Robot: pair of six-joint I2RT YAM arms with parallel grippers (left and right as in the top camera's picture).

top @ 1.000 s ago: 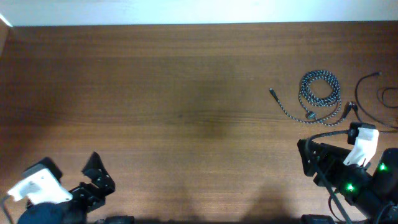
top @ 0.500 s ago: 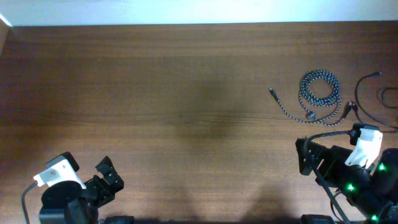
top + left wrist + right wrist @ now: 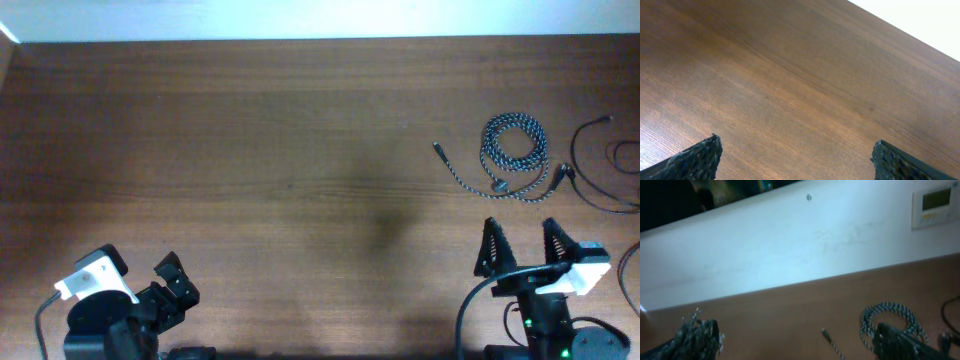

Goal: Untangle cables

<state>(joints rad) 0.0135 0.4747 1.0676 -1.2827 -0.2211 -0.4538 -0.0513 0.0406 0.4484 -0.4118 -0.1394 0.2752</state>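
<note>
Right gripper (image 3: 521, 250), turned since a second ago, is being held open and empty near the coiled speckled cord (image 3: 516, 145); left gripper (image 3: 172, 283), also open, is being held far from it

The left arm (image 3: 105, 325) is sitting folded low at the bottom-left corner of the overhead view. Its white wrist housing (image 3: 93, 281) is facing up, and the left gripper (image 3: 172, 283) is pointing up and to the right with its jaws spread wide, gripping nothing. The right arm (image 3: 548, 315) is sitting at the bottom right, and the right gripper (image 3: 521, 250) is pointing straight toward the top of the view. Its two dark fingers (image 3: 490, 248) are standing well apart, empty.
</note>
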